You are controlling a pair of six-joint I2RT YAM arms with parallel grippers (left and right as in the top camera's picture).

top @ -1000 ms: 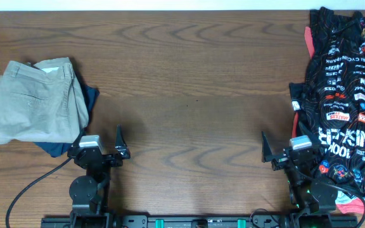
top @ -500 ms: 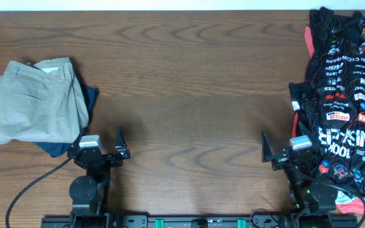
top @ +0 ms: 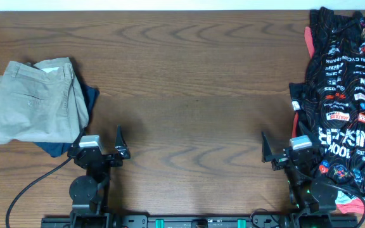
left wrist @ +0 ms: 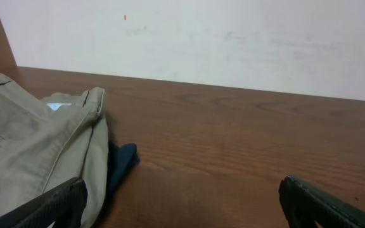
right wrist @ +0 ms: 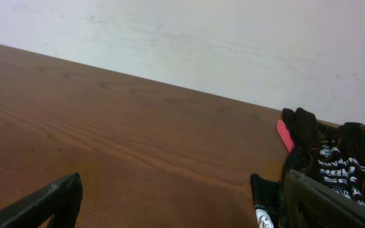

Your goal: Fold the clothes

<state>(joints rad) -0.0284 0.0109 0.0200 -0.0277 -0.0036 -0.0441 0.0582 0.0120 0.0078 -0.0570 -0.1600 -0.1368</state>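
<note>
A dark brown wooden table [top: 195,95] with bold grain fills the overhead view, and a pale wall stands behind its far edge in both wrist views.

The left gripper [top: 97,145] sits near the table's near edge, left of the middle. Its two black fingers [left wrist: 56,204] are spread wide with only bare wood between them, and it holds nothing. The right gripper [top: 286,149] sits near the same edge on the table's right, its fingers [right wrist: 46,204] equally wide apart and empty. Whether its outer finger touches cloth cannot be told.

The black short-sleeved sports jersey with thin orange lines and white, red and orange logos [top: 346,95] lies rumpled along the table's right edge. Its long axis runs from the far edge to the near edge. Which end is the collar cannot be told. A red garment [top: 309,39] peeks from under it.

On the table's left side lie folded khaki trousers [top: 37,104] over a navy garment [top: 91,98].
</note>
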